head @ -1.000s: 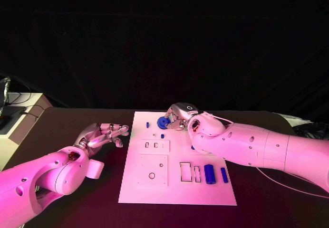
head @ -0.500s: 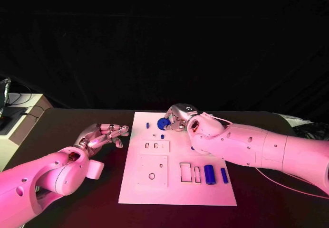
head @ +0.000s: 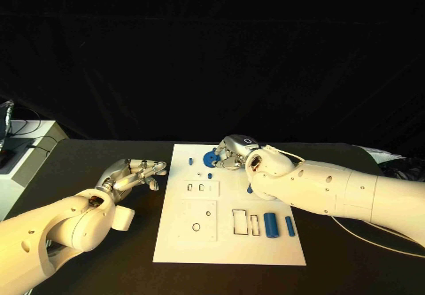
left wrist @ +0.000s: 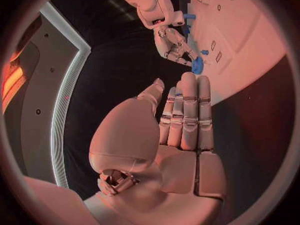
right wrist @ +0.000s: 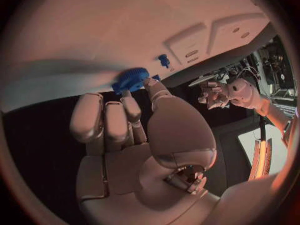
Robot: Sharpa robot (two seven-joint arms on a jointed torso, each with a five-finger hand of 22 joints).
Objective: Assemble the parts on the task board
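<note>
Board [head: 182, 243] lies flat mid-tabletop [head: 88, 160]. Right hand [head: 232, 153] pinches the blue gear [head: 212, 159] at the board's far edge. Left hand [head: 134, 174] is open, holding nothing, beside the board. Gear: judged light, rigid, toothed rim gives grip; hold by rim.

Right hand [head: 232, 153] with blue gear [head: 212, 159], still at about the same spot on the task board [head: 230, 246].
</note>
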